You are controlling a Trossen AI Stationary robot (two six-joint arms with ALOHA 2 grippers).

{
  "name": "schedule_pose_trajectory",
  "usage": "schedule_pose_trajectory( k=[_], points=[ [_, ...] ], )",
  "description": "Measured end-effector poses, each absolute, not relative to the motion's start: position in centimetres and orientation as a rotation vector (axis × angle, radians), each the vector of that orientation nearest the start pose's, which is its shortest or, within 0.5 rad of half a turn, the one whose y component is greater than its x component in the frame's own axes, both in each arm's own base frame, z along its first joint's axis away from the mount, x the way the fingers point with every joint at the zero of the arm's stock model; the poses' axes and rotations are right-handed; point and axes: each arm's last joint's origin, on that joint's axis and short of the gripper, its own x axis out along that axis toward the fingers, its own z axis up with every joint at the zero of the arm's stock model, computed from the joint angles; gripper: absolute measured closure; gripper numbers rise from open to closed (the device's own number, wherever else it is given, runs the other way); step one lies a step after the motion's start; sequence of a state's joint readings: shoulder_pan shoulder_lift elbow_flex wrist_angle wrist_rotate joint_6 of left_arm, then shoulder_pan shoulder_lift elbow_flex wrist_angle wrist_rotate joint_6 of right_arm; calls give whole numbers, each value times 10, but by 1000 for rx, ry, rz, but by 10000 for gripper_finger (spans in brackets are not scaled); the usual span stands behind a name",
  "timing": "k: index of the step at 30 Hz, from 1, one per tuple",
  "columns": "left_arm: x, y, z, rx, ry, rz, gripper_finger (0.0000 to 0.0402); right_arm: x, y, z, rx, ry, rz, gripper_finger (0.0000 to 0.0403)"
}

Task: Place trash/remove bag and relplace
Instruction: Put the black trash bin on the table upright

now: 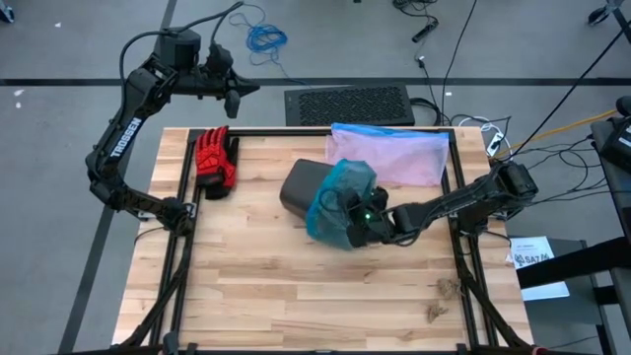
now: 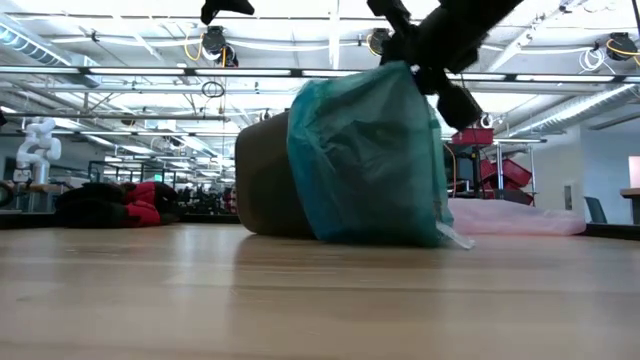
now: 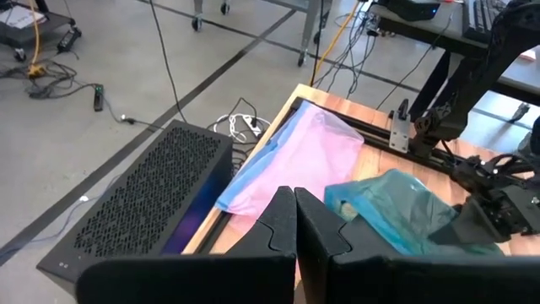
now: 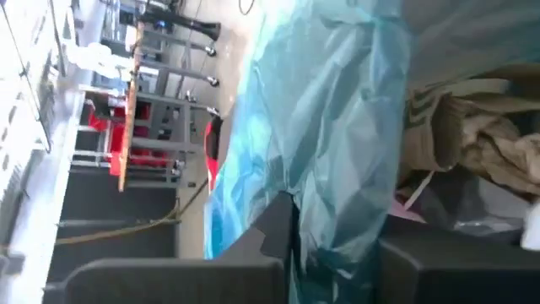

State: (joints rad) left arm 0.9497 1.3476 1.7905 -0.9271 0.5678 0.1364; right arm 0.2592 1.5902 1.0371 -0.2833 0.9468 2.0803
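From above, we see the bin (image 1: 302, 187) lying on its side mid-table, the bag (image 1: 340, 202) still over its mouth. The right gripper (image 1: 355, 225) is at the bag's right side; here we cannot see how its fingers stand. The left gripper (image 1: 235, 99) hangs clear of the table's far edge, beyond the red glove (image 1: 214, 161). A pink bag (image 1: 389, 153) lies flat just behind the bin.

At table height, we find the bag (image 2: 365, 160) bulging from the tipped bin (image 2: 265, 180), with the right arm coming down onto its top edge.

From the left wrist, that gripper's fingers (image 3: 283, 228) are pressed together on nothing, with the pink bag (image 3: 295, 160) and the bag (image 3: 396, 207) ahead.

From the right wrist, the gripper (image 4: 333, 245) is pinched on a fold of the bag (image 4: 321, 127), and crumpled trash (image 4: 472, 143) shows inside.

We judge the trash to be in and the removal only begun: the bag still has to come off the bin, and a replacement fitted.
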Motion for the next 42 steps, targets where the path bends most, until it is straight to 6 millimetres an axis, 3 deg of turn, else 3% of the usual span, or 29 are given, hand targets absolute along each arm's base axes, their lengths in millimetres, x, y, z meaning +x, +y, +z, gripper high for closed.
schedule_pose_trajectory(
  k=[4,8,14,17,23,30,35,42],
  points=[
    [151,185,477,-205,380,348,401,331,50,254,1369,-81,-969,398],
    [152,185,477,-204,380,348,401,341,35,304,1249,143,-911,402],
    [152,185,478,-198,374,349,401,329,4,387,1030,404,-850,402],
    [152,186,478,-192,368,349,401,323,-10,409,946,529,-827,402],
    [152,186,480,-176,351,351,401,338,-20,394,853,904,-766,402],
    [152,186,480,-177,352,351,401,369,-8,343,698,1296,-654,402],
    [153,186,480,-179,353,350,401,388,1,318,647,1377,-568,402],
    [152,186,480,-180,356,349,401,406,-2,318,674,1247,-430,390]
  ],
)
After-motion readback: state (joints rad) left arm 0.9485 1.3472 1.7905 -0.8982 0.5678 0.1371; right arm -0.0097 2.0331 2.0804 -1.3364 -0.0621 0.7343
